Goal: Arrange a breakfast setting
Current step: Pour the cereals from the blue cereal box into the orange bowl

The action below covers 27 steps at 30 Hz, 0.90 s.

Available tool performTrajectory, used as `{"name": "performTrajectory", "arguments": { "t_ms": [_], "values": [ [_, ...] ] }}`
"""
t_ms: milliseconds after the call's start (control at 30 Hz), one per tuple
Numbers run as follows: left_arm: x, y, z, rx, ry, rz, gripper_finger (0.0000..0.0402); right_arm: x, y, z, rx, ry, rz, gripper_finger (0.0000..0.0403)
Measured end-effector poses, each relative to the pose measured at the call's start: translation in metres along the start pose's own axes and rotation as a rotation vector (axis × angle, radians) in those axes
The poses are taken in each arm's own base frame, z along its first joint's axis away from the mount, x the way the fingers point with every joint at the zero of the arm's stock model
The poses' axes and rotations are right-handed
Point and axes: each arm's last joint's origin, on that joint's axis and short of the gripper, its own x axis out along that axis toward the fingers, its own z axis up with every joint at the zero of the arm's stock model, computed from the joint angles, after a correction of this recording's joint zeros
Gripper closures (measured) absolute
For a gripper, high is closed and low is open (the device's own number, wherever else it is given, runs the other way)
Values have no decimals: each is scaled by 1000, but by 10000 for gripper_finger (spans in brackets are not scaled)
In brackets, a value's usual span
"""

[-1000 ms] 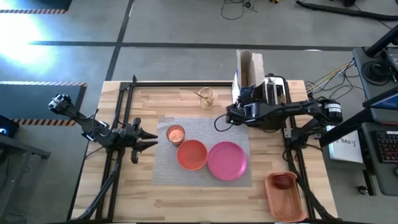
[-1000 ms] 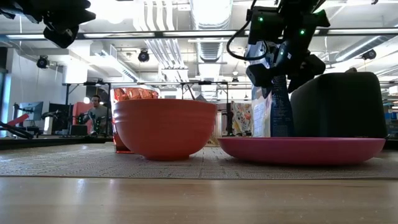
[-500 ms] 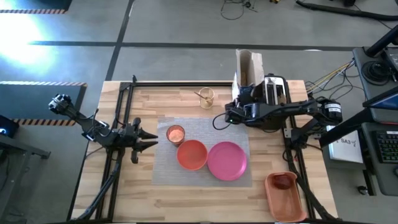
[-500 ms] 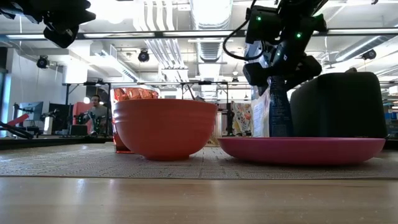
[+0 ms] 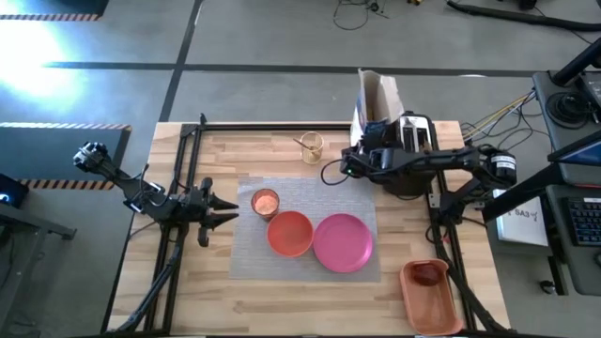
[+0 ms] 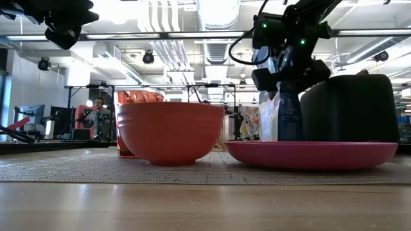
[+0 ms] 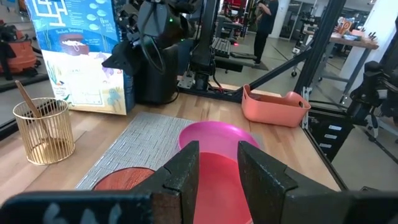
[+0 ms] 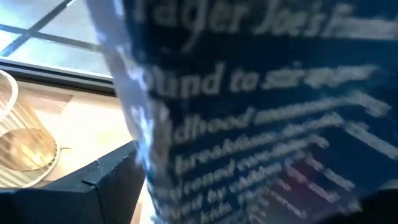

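The right gripper (image 5: pixel 362 155) jaws stand mostly open against the blue printed cereal box (image 5: pixel 376 103) beside the black-and-silver toaster (image 5: pixel 415 139). The left gripper (image 5: pixel 225 208) jaws, slightly parted and empty, hover beside the grey woven rectangular placemat (image 5: pixel 252 246) carrying the small orange cup (image 5: pixel 265 202), orange bowl (image 5: pixel 289 233) and round pink plate (image 5: pixel 343 242) on the bench.

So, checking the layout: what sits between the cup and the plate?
The bowl sits between the cup and the plate, all on the placemat, seen in the high view.
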Motion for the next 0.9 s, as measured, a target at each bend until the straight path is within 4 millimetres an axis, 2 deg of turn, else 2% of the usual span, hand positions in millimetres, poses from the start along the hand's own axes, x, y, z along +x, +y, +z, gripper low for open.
{"name": "performTrajectory", "arguments": {
  "t_ms": [300,733,900],
  "values": [
    [0,0,0,12,0,0,309,5,-2,2,5,27,1,149],
    [0,0,0,13,1,-1,309,5,-1,1,-21,50,23,331],
    [0,0,0,14,3,-1,309,5,0,1,-29,65,37,370]
  ]
}}
